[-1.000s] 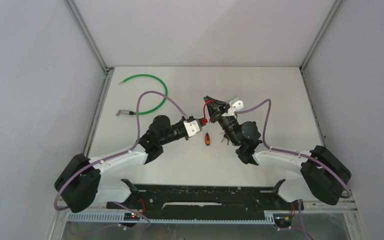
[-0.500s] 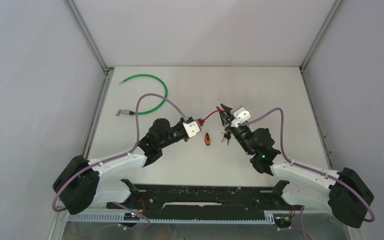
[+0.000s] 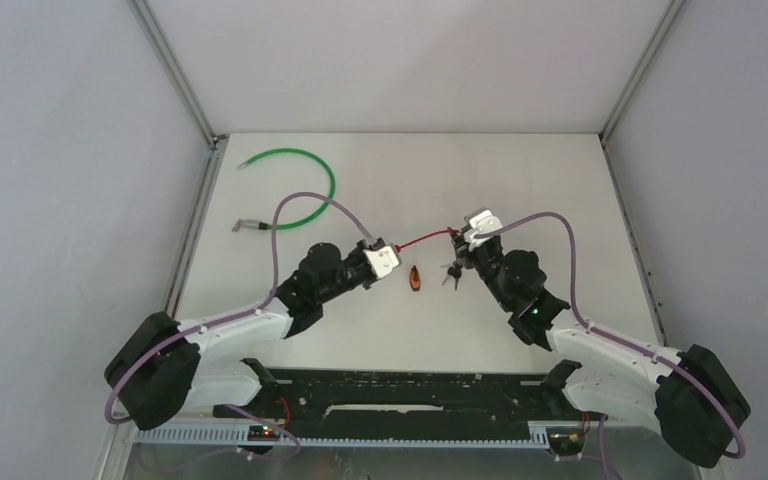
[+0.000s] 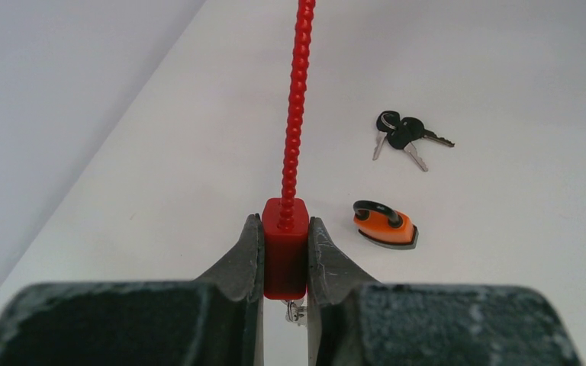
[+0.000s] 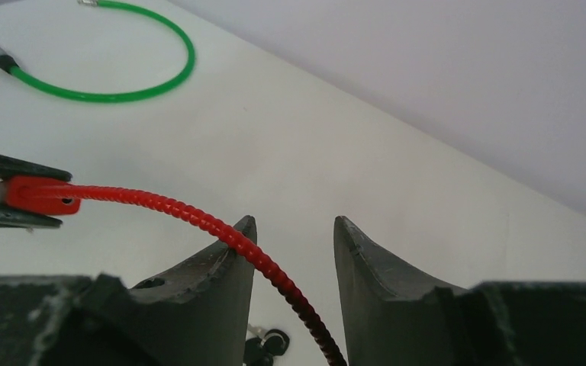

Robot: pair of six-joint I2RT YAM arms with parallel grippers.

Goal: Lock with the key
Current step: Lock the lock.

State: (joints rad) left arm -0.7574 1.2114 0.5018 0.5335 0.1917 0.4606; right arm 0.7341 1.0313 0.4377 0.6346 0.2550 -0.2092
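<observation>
My left gripper [image 4: 284,221] is shut on the red block body of the lock [image 4: 284,252], low over the table's middle [image 3: 397,250]. The lock's red beaded cable [image 3: 428,238] runs right to my right gripper [image 3: 457,240]. There it passes between the open jaws [image 5: 294,221] and leans on the left finger [image 5: 229,252]; nothing is clamped. The key bunch [image 4: 400,133] [image 3: 450,272] has black heads. It lies flat on the table just below the right gripper. A silver key is in the lock.
A small orange toy iron lies on the white table between the two grippers, left of the keys. A green cable [image 3: 305,185] curls at the back left. Grey walls close the table on three sides.
My right gripper has opened and let go of the red cable. The right arm has pulled back to the right, and the looped cable now stretches out nearly straight. The left gripper still holds the lock body.
</observation>
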